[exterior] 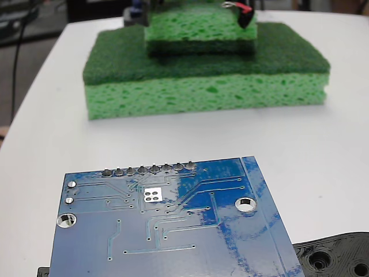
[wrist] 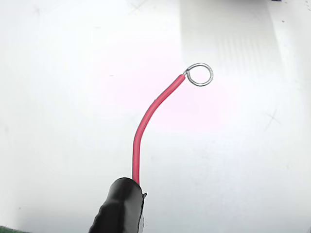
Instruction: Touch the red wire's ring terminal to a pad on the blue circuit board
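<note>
Above white table [wrist: 58, 97], curved red wire [wrist: 146, 121], silver ring terminal [wrist: 199, 75]

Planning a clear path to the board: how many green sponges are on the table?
2. A large sponge lies on the white table behind the blue circuit board; a smaller sponge is stacked on top of it. The frame's top edge may hide more.

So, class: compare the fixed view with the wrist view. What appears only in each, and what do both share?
Only the fixed view shows the blue circuit board, the stacked green sponges and a black plastic part. Only the wrist view shows the ring terminal clearly, hanging over bare white surface. Both share the red wire, just glimpsed at the fixed view's top, its black end piece and the white table.
</note>
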